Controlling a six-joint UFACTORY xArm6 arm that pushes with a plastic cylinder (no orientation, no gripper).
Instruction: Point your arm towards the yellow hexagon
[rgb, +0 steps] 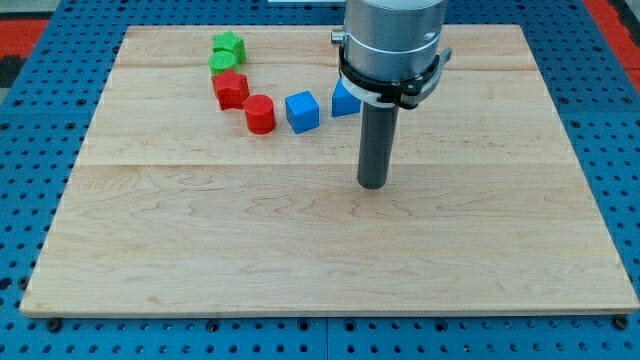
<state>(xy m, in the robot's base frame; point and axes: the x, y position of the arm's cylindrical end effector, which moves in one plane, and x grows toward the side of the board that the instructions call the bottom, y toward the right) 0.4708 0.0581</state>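
No yellow hexagon shows in the camera view; it may be hidden behind the arm. My tip (372, 184) rests on the wooden board (320, 250) near its middle, below and to the right of the blocks. A blue cube (302, 111) lies up and left of the tip. A second blue block (345, 99) is partly hidden behind the arm. A red cylinder (260, 114) and a red star-like block (230, 89) lie further left. Two green blocks (227, 50) sit at the top left, touching each other.
The blocks form a curved row from the view's top left towards the arm. The arm's grey body (392, 45) covers the board's top middle. A blue pegboard table (620, 150) surrounds the board.
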